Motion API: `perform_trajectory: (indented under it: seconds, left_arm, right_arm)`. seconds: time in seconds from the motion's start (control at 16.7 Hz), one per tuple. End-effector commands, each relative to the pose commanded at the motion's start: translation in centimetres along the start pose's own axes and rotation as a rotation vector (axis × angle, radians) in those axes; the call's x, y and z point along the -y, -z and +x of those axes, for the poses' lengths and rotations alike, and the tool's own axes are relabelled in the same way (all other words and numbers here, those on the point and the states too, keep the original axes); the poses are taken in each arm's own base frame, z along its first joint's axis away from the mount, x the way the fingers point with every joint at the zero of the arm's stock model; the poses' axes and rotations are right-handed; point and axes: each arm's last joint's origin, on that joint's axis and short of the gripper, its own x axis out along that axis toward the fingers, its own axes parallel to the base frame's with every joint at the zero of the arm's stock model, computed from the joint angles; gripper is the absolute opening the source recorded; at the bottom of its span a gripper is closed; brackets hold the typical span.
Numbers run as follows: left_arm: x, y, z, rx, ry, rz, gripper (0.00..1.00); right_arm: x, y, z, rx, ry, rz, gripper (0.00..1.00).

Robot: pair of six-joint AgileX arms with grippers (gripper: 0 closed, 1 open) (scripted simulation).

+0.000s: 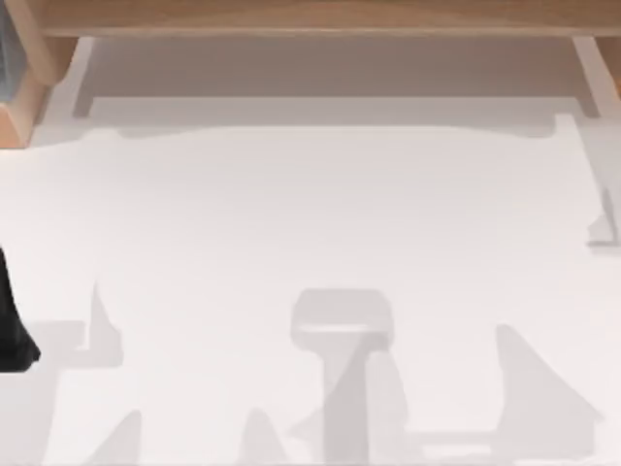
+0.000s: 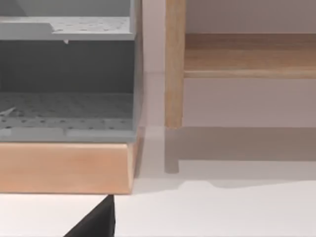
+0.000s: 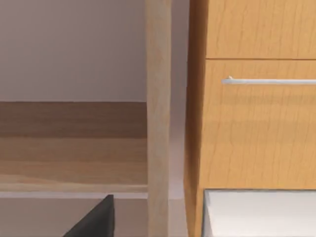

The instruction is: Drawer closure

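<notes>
The drawer (image 1: 330,68) stands pulled out at the bottom of the wood cabinet on the right. It has a white inside, below the cabinet's wood fronts (image 1: 310,17). My left arm (image 1: 12,325) is a dark shape at the table's left edge, well short of the drawer. A dark part of my left gripper (image 2: 96,222) shows low in the left wrist view. A similar dark part of my right gripper (image 3: 96,219) shows in the right wrist view.
A grey perforated shelf unit (image 2: 64,74) on a wood base (image 2: 64,168) stands at the far left, beside a wood post (image 2: 174,64). A wood cabinet front (image 3: 256,133) with a silver bar handle (image 3: 269,80) is at the right. The white table (image 1: 320,223) spreads in front.
</notes>
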Motion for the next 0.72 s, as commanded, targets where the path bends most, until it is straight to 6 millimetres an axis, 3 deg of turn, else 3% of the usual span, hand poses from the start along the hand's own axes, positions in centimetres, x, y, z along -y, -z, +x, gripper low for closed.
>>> perform_trajectory:
  seconds: [0.36, 0.72]
  left_arm:
    - [0.0, 0.0, 0.0, 0.000, 0.000, 0.000, 1.00]
    - [0.0, 0.0, 0.0, 0.000, 0.000, 0.000, 1.00]
  right_arm:
    - [2.3, 1.8, 1.5, 0.013, 0.039, -0.221, 1.00]
    - [7.0, 7.9, 3.3, -0.052, 0.065, -0.661, 1.00]
